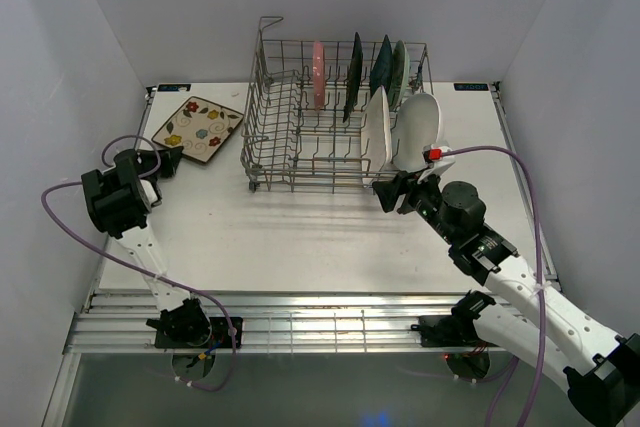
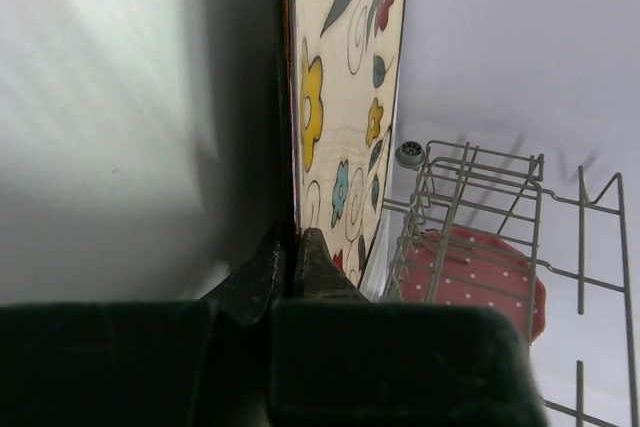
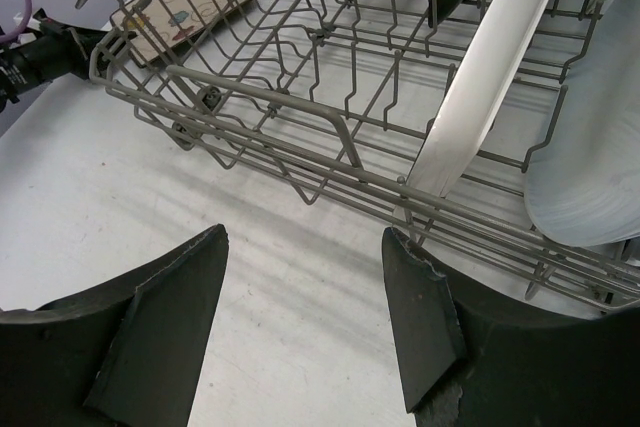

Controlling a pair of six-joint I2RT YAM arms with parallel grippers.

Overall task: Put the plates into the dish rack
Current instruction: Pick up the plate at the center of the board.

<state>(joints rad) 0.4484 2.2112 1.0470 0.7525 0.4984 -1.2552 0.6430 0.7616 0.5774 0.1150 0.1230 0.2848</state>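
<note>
The cream floral square plate (image 1: 197, 129) lies on the table left of the dish rack (image 1: 335, 117). My left gripper (image 1: 166, 160) is shut on its near edge; in the left wrist view the black fingertips (image 2: 310, 252) pinch the floral plate's (image 2: 345, 97) rim. Standing in the rack are a pink dotted plate (image 1: 318, 74), a dark plate (image 1: 354, 72), a teal one (image 1: 382, 65), a mint-green one (image 1: 399, 72), a white rectangular plate (image 1: 377, 127) and a white oval one (image 1: 418, 130). My right gripper (image 1: 392, 190) hangs open and empty over the table by the rack's front right corner (image 3: 300, 137).
The rack's tall wire sides stand between the floral plate and the tine rows. Its left rows hold no plates. White walls close in on three sides. Purple cables loop off both arms. A rail runs along the table's near edge.
</note>
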